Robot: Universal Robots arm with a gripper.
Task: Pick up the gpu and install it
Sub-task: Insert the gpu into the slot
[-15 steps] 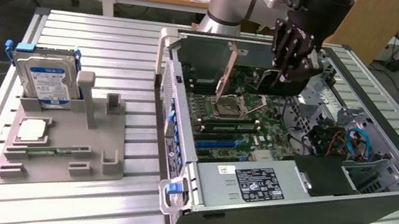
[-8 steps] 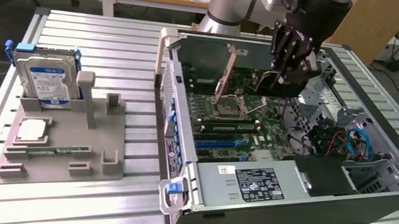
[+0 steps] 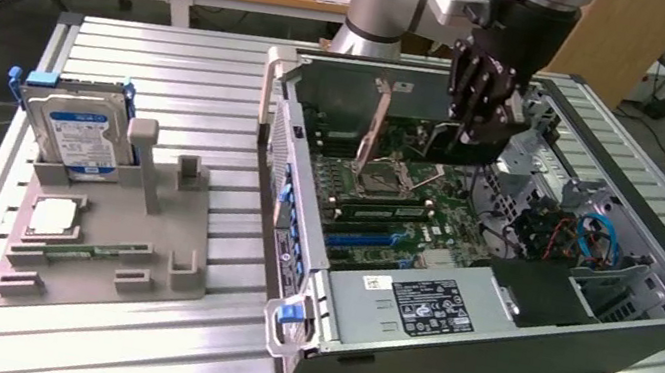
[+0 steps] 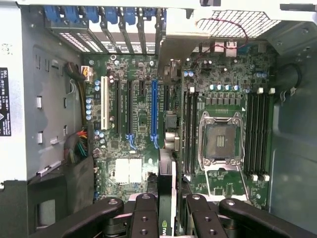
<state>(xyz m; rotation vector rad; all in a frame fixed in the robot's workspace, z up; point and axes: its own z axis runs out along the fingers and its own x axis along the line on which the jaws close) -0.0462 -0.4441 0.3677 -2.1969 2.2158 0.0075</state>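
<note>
Ribbed aluminium tabletop (image 3: 145, 338) fills the exterior view's lower half – an open black computer tower case (image 3: 632, 338) lies at centre-right. Above its green motherboard (image 4: 223, 89), the black gripper (image 3: 477, 135) clamps the thin black gpu card (image 4: 166, 188) edge-on, upper centre.

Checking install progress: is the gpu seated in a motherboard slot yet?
Not yet. The gpu is clamped edge-on in the end effector above the motherboard; the blue slot is empty.
</note>
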